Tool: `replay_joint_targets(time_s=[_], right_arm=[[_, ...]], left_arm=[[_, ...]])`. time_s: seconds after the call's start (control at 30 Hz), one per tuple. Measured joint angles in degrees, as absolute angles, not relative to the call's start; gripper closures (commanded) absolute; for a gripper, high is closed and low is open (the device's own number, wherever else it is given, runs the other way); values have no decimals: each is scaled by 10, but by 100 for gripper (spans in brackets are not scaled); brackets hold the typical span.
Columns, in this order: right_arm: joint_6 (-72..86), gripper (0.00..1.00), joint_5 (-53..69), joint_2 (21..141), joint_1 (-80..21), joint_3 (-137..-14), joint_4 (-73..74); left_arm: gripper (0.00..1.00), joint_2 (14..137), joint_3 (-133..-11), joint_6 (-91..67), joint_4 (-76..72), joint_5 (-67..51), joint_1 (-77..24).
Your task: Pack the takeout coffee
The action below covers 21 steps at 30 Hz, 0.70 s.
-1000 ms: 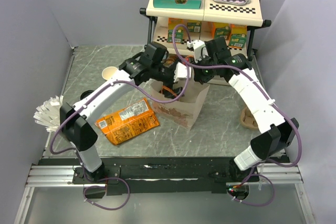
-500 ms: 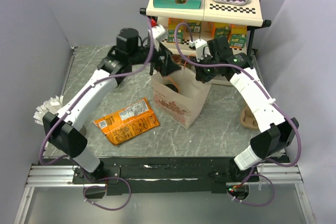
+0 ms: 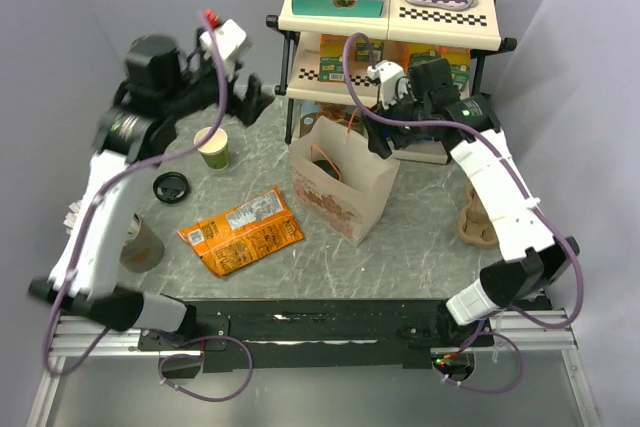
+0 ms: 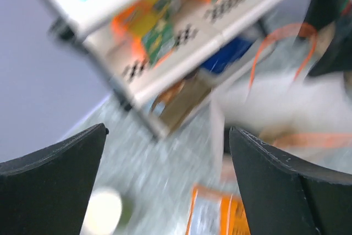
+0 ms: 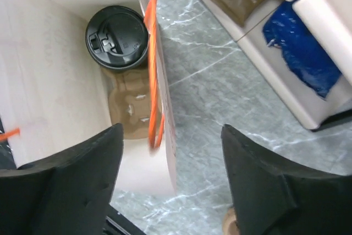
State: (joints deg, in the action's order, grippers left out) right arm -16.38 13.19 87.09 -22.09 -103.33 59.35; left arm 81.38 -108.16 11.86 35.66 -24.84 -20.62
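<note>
The takeout coffee [image 5: 116, 38], a cup with a black lid, stands upright in a brown cup carrier inside the paper bag [image 3: 340, 187], in a corner next to the orange handle [image 5: 152, 81]. My right gripper [image 5: 171, 127] hangs open above the bag's right rim [image 5: 165, 136], touching nothing; from above the right gripper [image 3: 383, 135] sits by the bag's far right corner. My left gripper [image 3: 252, 102] is raised and open at the back left, well clear of the bag. The blurred left wrist view shows the left gripper [image 4: 168, 130] with nothing between its fingers.
A lidless green cup [image 3: 212, 147] stands left of the bag, with a loose black lid [image 3: 170, 187] and another cup [image 3: 140, 245] nearer. An orange snack packet [image 3: 242, 232] lies in front. A stocked shelf [image 3: 390, 17] is behind and a cup carrier [image 3: 475, 222] is at the right.
My left arm has pulled up out of the bag and swung back to the left. My right gripper was shut at the bag's rim and now stands open.
</note>
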Motion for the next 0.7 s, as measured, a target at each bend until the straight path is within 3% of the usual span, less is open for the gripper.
replay_joint_targets(time_s=[0.23,0.5,0.7], right_arm=[[-170,11,107,815,-220,-1058,602],[-156,12,141,804,-219,-1150,591],[-123,12,204,825,-219,-1171,592]], left_arm=[[0,679,-1040,204,535,-132,-203],[19,671,-1040,233,708,-23,-115],[26,660,-972,243,762,67,-57]])
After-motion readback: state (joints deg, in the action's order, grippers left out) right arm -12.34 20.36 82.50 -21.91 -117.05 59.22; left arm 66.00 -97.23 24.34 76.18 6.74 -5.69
